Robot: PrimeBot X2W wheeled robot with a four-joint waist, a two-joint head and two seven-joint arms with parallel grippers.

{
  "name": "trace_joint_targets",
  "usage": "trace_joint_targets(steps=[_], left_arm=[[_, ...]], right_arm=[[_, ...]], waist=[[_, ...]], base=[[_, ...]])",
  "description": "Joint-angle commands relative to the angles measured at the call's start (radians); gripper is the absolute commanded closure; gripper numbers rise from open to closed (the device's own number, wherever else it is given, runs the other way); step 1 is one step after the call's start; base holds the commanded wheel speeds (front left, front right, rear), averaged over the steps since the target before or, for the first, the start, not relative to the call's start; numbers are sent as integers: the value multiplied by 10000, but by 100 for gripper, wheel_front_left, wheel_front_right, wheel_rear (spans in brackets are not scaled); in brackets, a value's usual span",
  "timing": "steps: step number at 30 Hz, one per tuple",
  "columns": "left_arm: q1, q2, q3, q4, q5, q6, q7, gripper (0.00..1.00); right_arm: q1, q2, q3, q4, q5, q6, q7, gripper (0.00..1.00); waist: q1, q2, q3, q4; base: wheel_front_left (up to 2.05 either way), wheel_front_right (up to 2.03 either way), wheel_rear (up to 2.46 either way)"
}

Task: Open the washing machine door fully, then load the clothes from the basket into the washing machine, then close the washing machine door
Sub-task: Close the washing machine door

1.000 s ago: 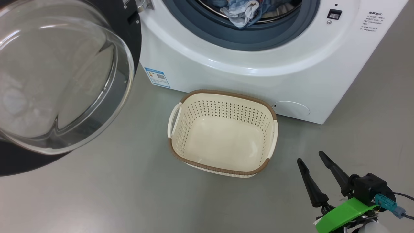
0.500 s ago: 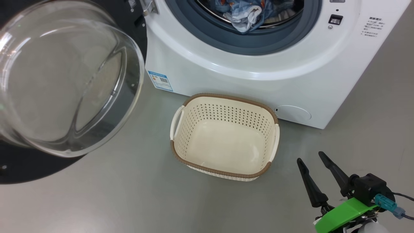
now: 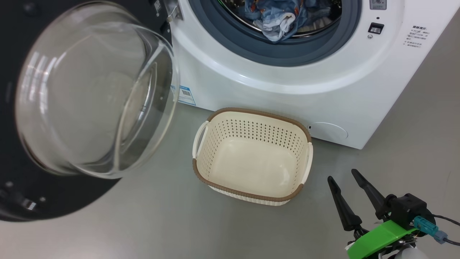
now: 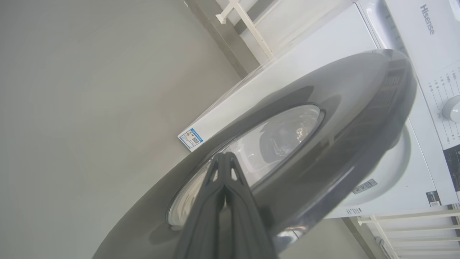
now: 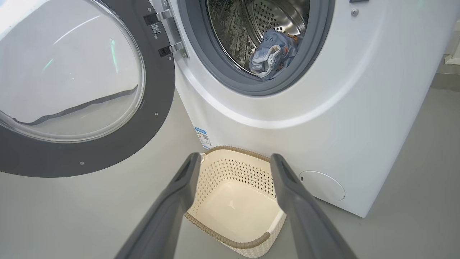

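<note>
RISK: left gripper (image 4: 224,158), tips on the outer face of the door (image 4: 334,151), may skid off the gloss, leaving it unlatched; clothes (image 3: 276,21) at the drum (image 5: 233,36) lip may get pinched | LEFT: fingers pressed together, empty, seemingly touching door | RIGHT: right gripper (image 3: 341,174) wide, empty, over floor (image 3: 143,223) | basket (image 3: 248,196): empty, at foot of washer (image 3: 287,108)

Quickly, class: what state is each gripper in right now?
Left gripper: jaws closed, empty, tips by the washing machine door.
Right gripper: jaws open, empty.

Basket (image 3: 257,112) in frt of washer (image 3: 251,86)
</note>
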Motion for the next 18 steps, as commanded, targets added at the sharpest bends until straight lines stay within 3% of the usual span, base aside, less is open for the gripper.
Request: trace_joint_targets(steps=[1,18], left_arm=[[68,393,152,-588,-222,-84,363,100],[1004,280,-265,-3479,-1399,-84,2307,100]], right_arm=[[-42,3,207,-190,-70,16,-49,0],[203,92,-38,-238,-66,16,-49,0]], waist=[[-1,-1,-55,2],[-1,-1,-408,-104]], base=[[0,0,0],[0,0,0]])
